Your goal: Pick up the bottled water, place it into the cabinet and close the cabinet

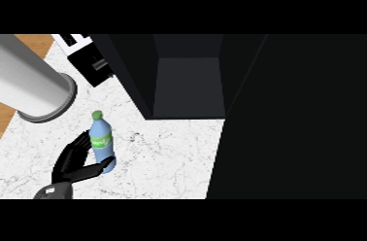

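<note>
Head view: left robot hand (pixel 75 163) curls round the lower body of the upright bottled water (pixel 101 137), over the tabletop (pixel 168 155) left of the open cabinet (pixel 188 84); best lifted straight up before swinging right.

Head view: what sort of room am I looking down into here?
Most likely a kitchen. There is a white marbled counter, a dark cabinet standing open at its far side, and a blue water bottle with a green cap upright on the counter.
</note>
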Available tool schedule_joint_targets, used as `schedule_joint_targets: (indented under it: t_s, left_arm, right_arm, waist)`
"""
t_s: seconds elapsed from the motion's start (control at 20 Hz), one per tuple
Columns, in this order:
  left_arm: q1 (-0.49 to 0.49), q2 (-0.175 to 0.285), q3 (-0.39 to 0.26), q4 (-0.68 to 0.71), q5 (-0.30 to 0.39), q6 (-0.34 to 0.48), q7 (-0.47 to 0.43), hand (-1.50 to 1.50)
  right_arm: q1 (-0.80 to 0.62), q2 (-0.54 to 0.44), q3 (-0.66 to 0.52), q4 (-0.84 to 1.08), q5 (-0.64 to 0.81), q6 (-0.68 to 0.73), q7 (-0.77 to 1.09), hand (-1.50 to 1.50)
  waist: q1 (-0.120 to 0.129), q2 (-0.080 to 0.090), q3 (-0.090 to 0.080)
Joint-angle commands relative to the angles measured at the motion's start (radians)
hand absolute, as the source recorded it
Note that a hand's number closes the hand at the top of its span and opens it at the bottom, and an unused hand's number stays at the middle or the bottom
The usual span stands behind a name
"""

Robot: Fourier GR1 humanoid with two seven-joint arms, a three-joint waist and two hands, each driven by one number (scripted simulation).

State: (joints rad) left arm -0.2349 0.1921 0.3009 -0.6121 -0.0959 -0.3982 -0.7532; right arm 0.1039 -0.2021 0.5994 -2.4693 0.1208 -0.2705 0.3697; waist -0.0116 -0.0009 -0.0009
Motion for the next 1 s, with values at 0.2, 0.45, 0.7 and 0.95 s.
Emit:
schedule_joint_targets:
  t_s: [0.2,0.45,0.7,0.95]
  left_arm:
    - [0.034,-0.005,-0.119,-0.038,-0.097,-0.009,-0.150,1.50]
    - [-0.078,-0.050,-0.113,0.010,-0.129,0.185,-0.210,1.50]
    - [-0.148,-0.174,-0.079,0.026,-0.091,0.362,-0.167,1.50]
    - [-0.188,-0.191,-0.140,0.011,0.014,0.369,-0.162,1.50]
  right_arm:
    - [-0.006,-0.034,0.004,-0.103,0.067,-0.001,0.068,-1.50]
    - [0.032,-0.034,0.001,-0.052,0.058,-0.014,-0.021,-1.50]
    - [-0.010,-0.059,-0.018,-0.101,0.037,-0.006,0.062,-1.50]
    - [-0.093,-0.001,0.004,-0.052,0.071,-0.029,0.098,-1.50]
  waist:
    - [0.006,-0.003,0.000]
    - [-0.005,0.001,0.000]
    - [-0.003,0.001,0.000]
    - [0.003,0.001,0.000]
